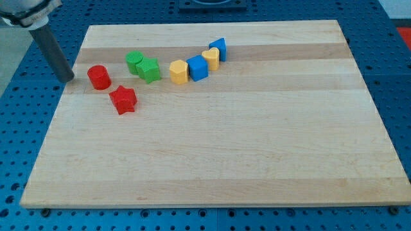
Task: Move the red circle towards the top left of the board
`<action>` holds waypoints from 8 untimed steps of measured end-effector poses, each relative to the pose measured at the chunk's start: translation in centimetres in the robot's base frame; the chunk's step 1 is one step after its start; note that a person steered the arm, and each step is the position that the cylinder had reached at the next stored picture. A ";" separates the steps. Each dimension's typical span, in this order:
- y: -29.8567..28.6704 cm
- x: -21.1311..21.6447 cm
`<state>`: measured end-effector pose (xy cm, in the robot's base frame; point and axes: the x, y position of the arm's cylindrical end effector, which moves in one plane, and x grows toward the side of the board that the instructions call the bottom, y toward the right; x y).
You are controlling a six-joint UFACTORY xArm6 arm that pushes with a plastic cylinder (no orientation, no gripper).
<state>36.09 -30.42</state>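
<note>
A red circle [99, 77], a short round block, sits on a pale wooden board [218, 160] near the board's left edge, in the upper part of the view; it is close to the top left corner but not in it. My tip [68, 78], the lower end of a straight dark rod that slants down from the view's top left corner, rests just to the left of the red circle at the board's left edge, near the block, though whether it touches cannot be told; the rod has no jaws or hand to spread or press together, so there is no grasp to report. Just below and to the right of the red circle lies a red star [123, 99], close beside it. Further right, a curved row of blocks climbs toward the view's top right: a green block [134, 61] touching a green star [149, 69]; then a yellow block [179, 72]; a blue block [198, 68]; a yellow heart [210, 58]; and a blue block at the row's end [218, 47]. A blue perforated table [19, 128] surrounds the board.
</note>
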 end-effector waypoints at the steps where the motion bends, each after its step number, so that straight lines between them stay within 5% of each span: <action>1: 0.0 0.0; 3: 3.4 6.4; 4: 8.2 6.4; 7: 6.8 -1.6; 8: 7.2 -0.8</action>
<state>35.25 -23.26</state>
